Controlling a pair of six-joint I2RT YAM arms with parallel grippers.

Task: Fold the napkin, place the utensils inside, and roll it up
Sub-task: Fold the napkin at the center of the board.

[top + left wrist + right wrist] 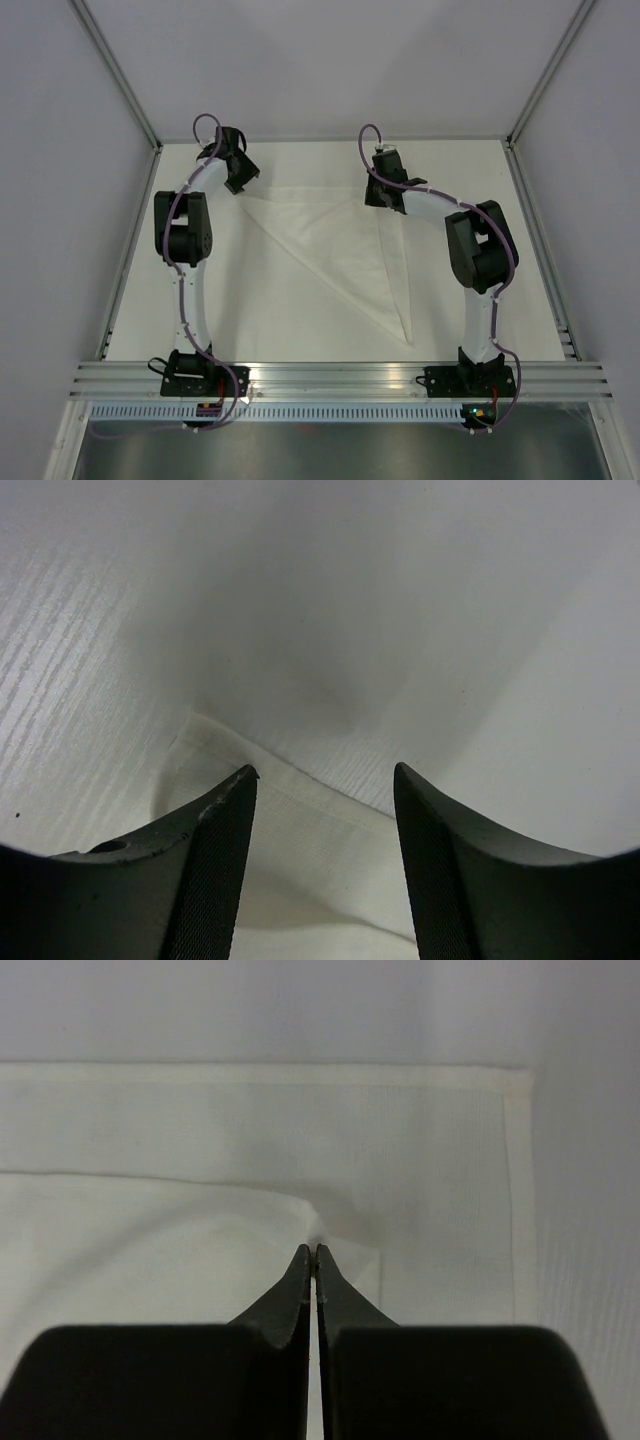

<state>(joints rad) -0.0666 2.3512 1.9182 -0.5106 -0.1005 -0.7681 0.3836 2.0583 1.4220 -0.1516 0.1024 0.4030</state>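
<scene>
The white napkin point(345, 245) lies on the table folded into a triangle, its long edge running diagonally from the far-left corner to the near-right corner. My left gripper point(245, 180) is open low over the napkin's far-left corner; in the left wrist view the cloth point(320, 840) lies between the spread fingers point(225, 850). My right gripper point(378, 196) is shut at the far-right corner. In the right wrist view its tips point(315, 1252) pinch the corner of the upper cloth layer, which puckers there, a little short of the lower layer's corner point(515, 1080). The teal utensil is out of view.
The enclosure's pale walls stand close behind and beside the table point(250, 300). Metal frame posts point(125, 75) rise at the far corners. An aluminium rail point(340, 375) with both arm bases runs along the near edge.
</scene>
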